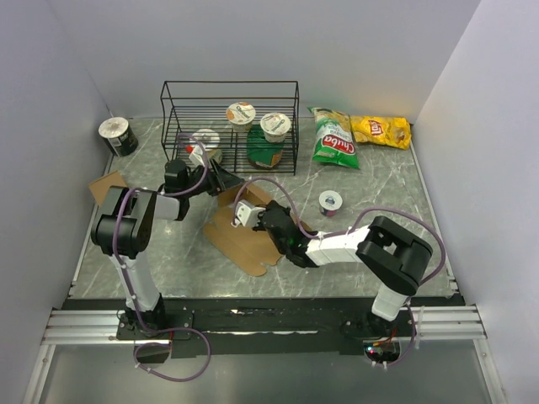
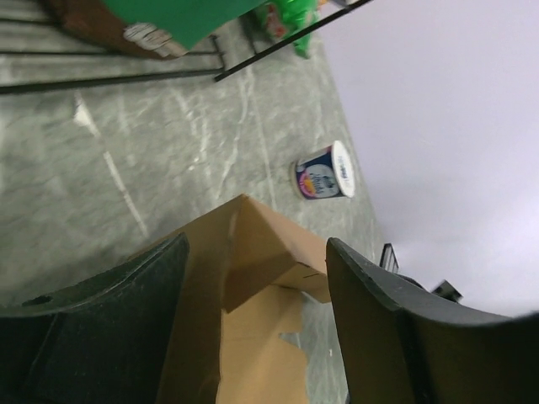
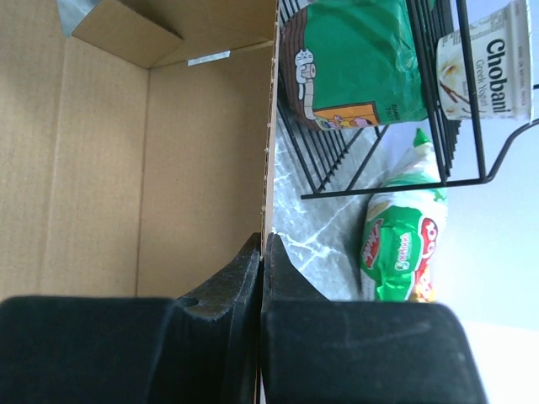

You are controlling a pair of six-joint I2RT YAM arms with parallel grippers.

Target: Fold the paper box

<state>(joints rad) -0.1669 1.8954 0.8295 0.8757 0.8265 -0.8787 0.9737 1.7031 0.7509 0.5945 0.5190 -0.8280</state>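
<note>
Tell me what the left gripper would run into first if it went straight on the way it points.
Most likely the paper box: its raised folded corner stands right between the left gripper's open fingers, directly ahead. Depth is hard to judge, but nothing else shows nearer.

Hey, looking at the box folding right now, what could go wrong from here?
The right jaws are shut on only the thin edge of a paper box wall, so a pull may slip off or tear it.
The left jaws stand open astride a raised corner, holding nothing; that panel may flop back.
The yogurt cup and wire rack sit close, so a swinging flap might hit them.
</note>
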